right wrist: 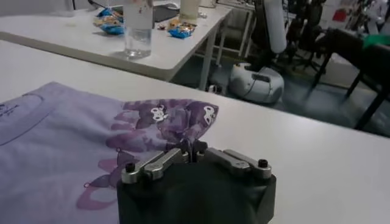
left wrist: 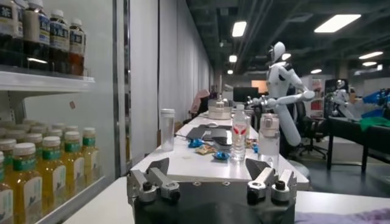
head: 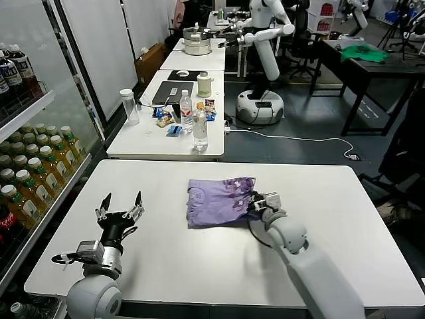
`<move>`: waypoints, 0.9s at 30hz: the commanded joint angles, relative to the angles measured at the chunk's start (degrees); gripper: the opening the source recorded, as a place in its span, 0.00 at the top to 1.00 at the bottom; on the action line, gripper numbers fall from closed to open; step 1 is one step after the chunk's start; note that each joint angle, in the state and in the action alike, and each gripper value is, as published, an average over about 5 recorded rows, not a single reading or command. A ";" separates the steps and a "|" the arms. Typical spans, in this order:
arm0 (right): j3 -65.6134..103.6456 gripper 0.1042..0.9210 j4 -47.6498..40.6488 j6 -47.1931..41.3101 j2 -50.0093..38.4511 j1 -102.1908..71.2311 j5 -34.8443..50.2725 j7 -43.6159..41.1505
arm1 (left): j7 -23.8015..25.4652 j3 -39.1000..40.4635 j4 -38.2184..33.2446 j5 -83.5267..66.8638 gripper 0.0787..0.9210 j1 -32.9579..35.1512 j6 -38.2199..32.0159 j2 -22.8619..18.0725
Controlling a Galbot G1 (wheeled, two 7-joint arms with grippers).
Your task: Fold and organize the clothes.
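The lavender-purple T-shirt [head: 218, 201] lies folded into a rough rectangle on the white table [head: 166, 259], near its middle. A dark printed pattern shows on its right part [right wrist: 164, 119]. My right gripper [head: 257, 203] is at the shirt's right edge, low over the table. Its fingertips [right wrist: 192, 150] are pressed together on the edge of the fabric. My left gripper [head: 120, 203] is at the table's front left, well apart from the shirt, pointing level and away. It is open and empty [left wrist: 210, 173].
A second white table [head: 169, 126] behind holds water bottles [head: 200, 129], a clear cup [head: 129, 106], snacks and a laptop. A drinks shelf [head: 33, 166] stands at the left. A white robot [head: 265, 40] and a dark table with a green cloth [head: 363, 53] are farther back.
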 commanded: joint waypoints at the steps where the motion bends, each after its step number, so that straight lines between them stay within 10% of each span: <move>1: 4.39 0.91 4.11 5.94 -8.48 -3.04 -6.39 -6.84 | 0.20 0.68 -0.26 0.77 0.12 0.32 -0.03 -0.45; 14: 24.23 0.46 30.20 18.31 -8.50 -31.78 -3.26 -1.47 | 1.76 1.92 -3.26 1.85 0.12 2.67 -0.15 -2.11; 27: 33.86 0.12 36.67 21.45 -9.40 -46.54 -2.60 -6.77 | 6.92 2.21 -6.83 2.53 0.12 7.86 -1.43 -3.46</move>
